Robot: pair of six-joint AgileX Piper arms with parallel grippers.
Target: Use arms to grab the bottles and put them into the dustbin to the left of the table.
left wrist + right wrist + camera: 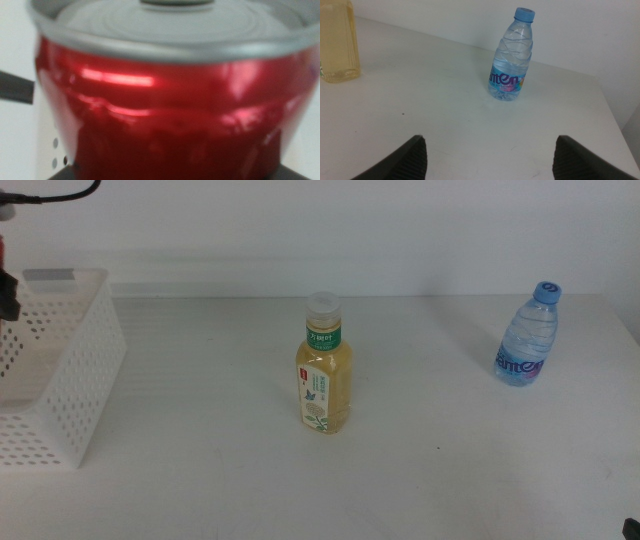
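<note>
Left arm at far left edge of middle view, over the dustbin (60, 380); only a sliver of dark and red shows there. Left wrist view is filled by the red cola can (170, 105), blurred and very close, silver top rim uppermost, with perforated white basket wall behind it. Left pincer (170, 172) shows only as dark slivers beneath the can, so the jaws cannot be seen directly; judged to be clamped on the can, since it hangs that close to the camera. Step in hand, by my reading: delivery of the can to the dustbin, release not yet made. Next move calls for letting go with the can well inside the rim. Yellow tea bottle (324, 365) stands upright mid-surface (200, 480), white cap on. Water bottle (527, 335) upright toward the far right, well apart from the tea bottle. Right pincer (490, 162) waits low at the near right, jaws spread wide and holding nothing, facing the water bottle (512, 55). Two bottles left to fetch.
</note>
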